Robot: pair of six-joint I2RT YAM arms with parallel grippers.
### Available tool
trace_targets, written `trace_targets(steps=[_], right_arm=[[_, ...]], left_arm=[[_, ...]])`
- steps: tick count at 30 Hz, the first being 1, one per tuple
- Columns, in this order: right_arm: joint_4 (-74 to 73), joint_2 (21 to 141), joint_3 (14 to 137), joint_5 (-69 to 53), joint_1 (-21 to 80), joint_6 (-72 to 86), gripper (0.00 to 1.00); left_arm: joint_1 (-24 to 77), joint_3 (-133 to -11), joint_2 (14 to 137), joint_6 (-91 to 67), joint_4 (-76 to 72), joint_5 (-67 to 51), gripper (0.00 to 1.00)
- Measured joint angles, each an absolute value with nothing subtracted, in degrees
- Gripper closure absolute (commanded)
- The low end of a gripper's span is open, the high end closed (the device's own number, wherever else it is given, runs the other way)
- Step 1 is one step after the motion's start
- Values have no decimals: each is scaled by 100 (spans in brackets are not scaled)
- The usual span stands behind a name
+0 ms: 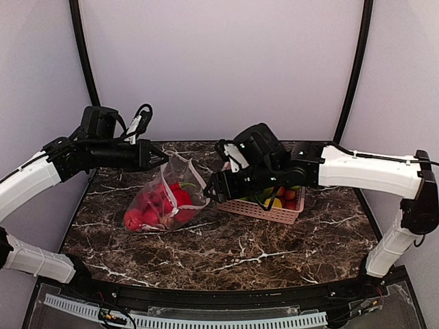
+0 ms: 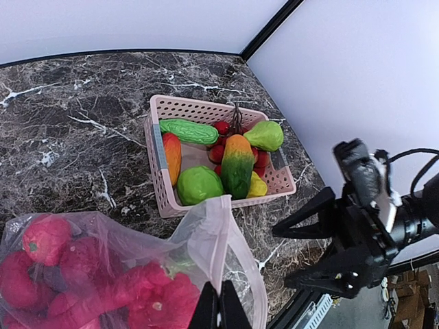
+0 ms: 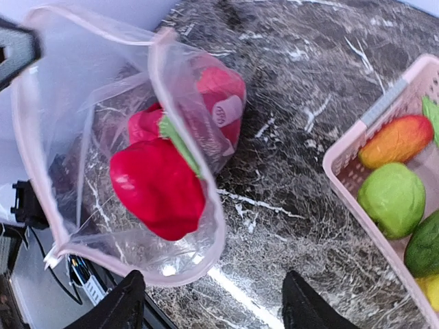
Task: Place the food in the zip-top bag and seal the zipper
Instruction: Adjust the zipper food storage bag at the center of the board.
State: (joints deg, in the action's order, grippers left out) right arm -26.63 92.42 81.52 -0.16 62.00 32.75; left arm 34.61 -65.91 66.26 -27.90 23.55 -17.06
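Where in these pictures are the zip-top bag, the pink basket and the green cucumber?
zip-top bag (image 1: 182, 168): top external view, on its clear upper wall.
pink basket (image 2: 152, 163): left wrist view, on its left side wall.
green cucumber (image 2: 188, 131): left wrist view, on its middle.

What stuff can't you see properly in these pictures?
- Top view: the right arm covers most of the pink basket, so the fruits inside it barely show.
- Left wrist view: the zip-top bag is cut off by the left and bottom edges, so the red toy fruits can't be counted.
- Right wrist view: the basket runs off the right edge, so only a few of its fruits show.
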Motion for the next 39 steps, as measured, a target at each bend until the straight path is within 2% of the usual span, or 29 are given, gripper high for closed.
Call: trace_targets(steps=[8,16,21,30,39], right_arm=[[-2545,9896,8154,-423,6073,3498,49],[-2353,10173,8329,-604,6047,3522,100],[-2410,10180,8820,-773,6031,3317,100],[-2069,9843,10077,-1114,6088,2735,100],[-1872,9848,9845,-1345,6101,2923,100]], left_arm=[[3450,-6591,6606,-2766,2410,-1704,99],[3411,-6591,6580,-2742,2462,-1688,99],[3336,-6731,6578,-2622,2718,-1581,99],[3017,-7961,6206,-2147,3553,-1017,99],[3011,-7651,6241,-2163,3618,-1234,99]])
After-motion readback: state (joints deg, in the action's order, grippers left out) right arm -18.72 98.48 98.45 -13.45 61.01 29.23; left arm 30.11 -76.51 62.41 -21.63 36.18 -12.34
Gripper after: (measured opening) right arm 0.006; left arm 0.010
